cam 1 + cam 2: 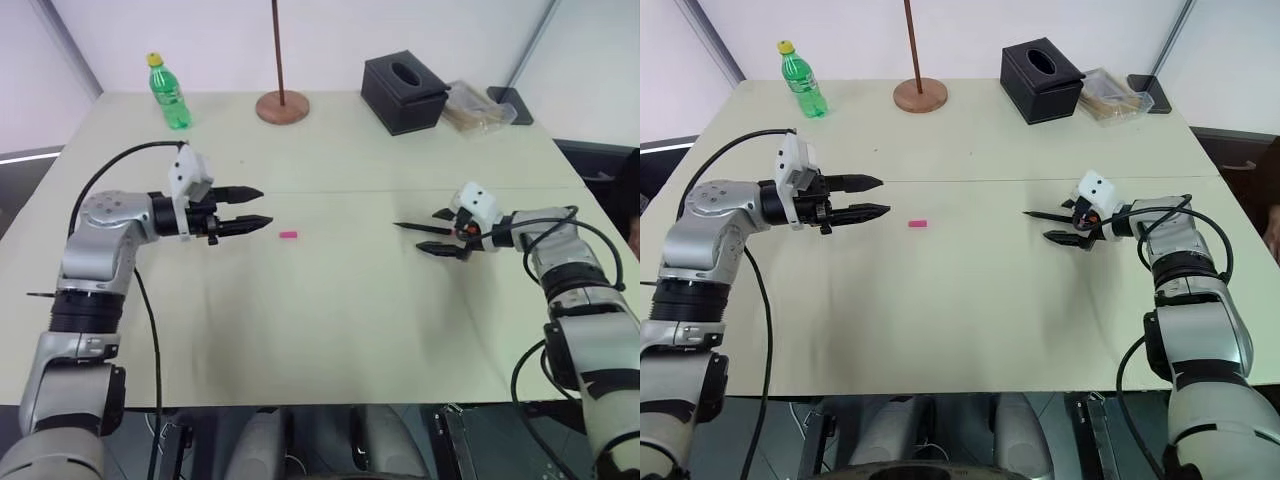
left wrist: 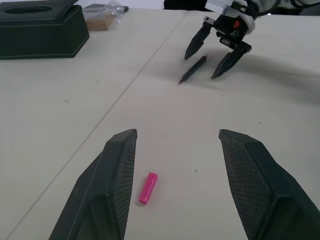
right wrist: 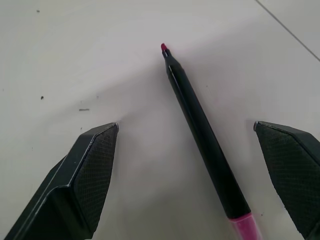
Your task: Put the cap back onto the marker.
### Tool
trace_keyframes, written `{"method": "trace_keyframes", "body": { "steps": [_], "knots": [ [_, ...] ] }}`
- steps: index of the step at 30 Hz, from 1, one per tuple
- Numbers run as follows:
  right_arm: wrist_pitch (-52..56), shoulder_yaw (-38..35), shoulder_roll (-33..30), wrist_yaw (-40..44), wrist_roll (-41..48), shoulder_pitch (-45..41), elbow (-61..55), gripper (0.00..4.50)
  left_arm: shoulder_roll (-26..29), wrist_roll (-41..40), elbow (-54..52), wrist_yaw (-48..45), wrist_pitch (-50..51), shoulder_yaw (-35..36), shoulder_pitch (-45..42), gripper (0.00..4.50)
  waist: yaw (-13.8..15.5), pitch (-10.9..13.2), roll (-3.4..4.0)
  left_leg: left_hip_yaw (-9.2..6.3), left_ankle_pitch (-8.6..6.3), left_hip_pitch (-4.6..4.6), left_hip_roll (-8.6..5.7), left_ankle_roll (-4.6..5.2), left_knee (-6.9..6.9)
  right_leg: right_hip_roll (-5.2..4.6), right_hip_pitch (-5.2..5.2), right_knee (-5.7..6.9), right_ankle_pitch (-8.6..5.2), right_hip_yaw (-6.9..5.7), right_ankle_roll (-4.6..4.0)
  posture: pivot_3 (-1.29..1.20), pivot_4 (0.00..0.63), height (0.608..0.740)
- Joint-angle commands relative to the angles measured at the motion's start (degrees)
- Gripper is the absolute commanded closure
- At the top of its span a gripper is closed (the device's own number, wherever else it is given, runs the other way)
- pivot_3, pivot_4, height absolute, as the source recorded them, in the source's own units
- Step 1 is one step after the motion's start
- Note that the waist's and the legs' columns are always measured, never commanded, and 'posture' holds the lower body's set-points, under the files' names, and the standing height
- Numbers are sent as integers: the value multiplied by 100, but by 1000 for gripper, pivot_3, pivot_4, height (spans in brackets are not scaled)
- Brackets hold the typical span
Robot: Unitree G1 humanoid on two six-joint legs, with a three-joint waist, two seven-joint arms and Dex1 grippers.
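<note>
The left gripper (image 1: 258,209) is held level above the table (image 1: 330,330) with its two black fingers spread apart, and nothing is gripped between them. The cap (image 1: 289,235), a small bright pink cylinder, is seen lying flat on the table just ahead of this gripper's fingertips and slightly below them; in the left wrist view it is framed between the two fingers, closer to one of them, untouched.

The right gripper (image 1: 1038,225) is tilted down toward the table, its fingers likewise spread apart and empty. The marker (image 3: 202,132) is found lying on the surface between the open fingers, touched by neither, its dark reddish tip pointing away from the gripper and its pink end nearest the wrist. Marker and cap are kept well apart, with bare tabletop between them.
</note>
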Motion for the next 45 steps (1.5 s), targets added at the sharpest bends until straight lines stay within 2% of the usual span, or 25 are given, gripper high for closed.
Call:
{"method": "trace_keyframes", "body": {
  "steps": [1, 5, 8, 14, 15, 24, 27, 29, 30, 33, 40, 45],
  "knots": [
    [-11, -164, 29, -9, 40, -214, 33, 0, 30, -76, -163, 68, -8, 136, -44, 1788, 0, 0, 0, 0, 0, 0, 0, 0, 0, 0, 0, 0, 0, 0, 0, 0, 150, 740],
    [122, -218, 70, -66, 57, -285, 115, 0, 22, -85, -160, 111, -24, 143, -44, 1788, 0, 0, 1, 0, 0, 0, 0, 0, 0, 0, 0, 0, 0, 0, 0, 0, 150, 740],
    [213, -192, 101, -108, -5, -337, 150, 812, 13, -82, -159, 153, -43, 157, -41, 1755, -1, 1, 2, 0, 0, 0, 0, -1, 0, 0, -1, 1, 0, 0, 0, 0, 150, 740],
    [381, -94, 149, -20, -138, -378, 199, 4166, -11, -85, -172, 269, -75, 175, -35, 1755, -1, 1, 2, 0, 1, 0, 0, -1, 0, 0, -1, 1, 0, 1, 0, 0, 150, 740],
    [378, -94, 152, -23, -148, -380, 198, 4423, -13, -85, -176, 290, -80, 183, -32, 1755, -1, 1, 2, 1, 1, 0, -1, -1, 0, 0, -1, 2, 0, 1, 0, 0, 150, 740],
    [362, -146, 172, -63, -195, -351, 181, 4423, 1, -100, -199, 442, -127, 244, 25, 1755, -1, 2, 3, 1, 1, 0, 0, -1, 0, 0, -1, 3, 0, 1, 0, 0, 150, 740],
    [345, -150, 158, -109, -213, -374, 179, 3551, 1, -103, -193, 473, -139, 254, 45, 1755, -1, 2, 3, 1, 1, 0, 0, -2, 0, 0, -2, 3, 0, 2, 0, 0, 150, 740],
    [321, -102, 160, -39, -262, -380, 160, 2528, -2, -103, -168, 484, -146, 256, 38, 1755, -1, 2, 4, 1, 1, 0, -1, -2, 0, 0, -2, 4, 0, 2, 0, 0, 150, 740],
    [320, -66, 162, 33, -294, -383, 155, 2156, -6, -100, -155, 489, -152, 254, 31, 1755, -1, 2, 4, 1, 1, 0, -1, -2, 0, 0, -2, 4, 0, 2, 0, 0, 150, 740],
    [430, 28, 180, 218, -385, -423, 199, 567, -20, -93, -127, 502, -174, 249, 9, 1755, -2, 2, 4, 2, 1, 0, -1, -2, 0, 0, -2, 4, 0, 2, 0, 0, 150, 740],
    [953, 165, 219, 632, -546, -580, 352, 567, 38, -135, -245, 482, -141, 272, 24, 1755, -1, 2, 4, 1, 1, 0, -1, -2, 0, 0, -2, 5, 0, 1, 0, 0, 150, 740],
    [921, 97, 231, 492, -534, -565, 342, 567, 184, -387, -553, 283, 49, 389, 177, 1755, -2, 2, 4, 1, 1, 0, -1, -3, 0, 0, -2, 4, 0, 2, 0, 0, 150, 740]
  ]
}}
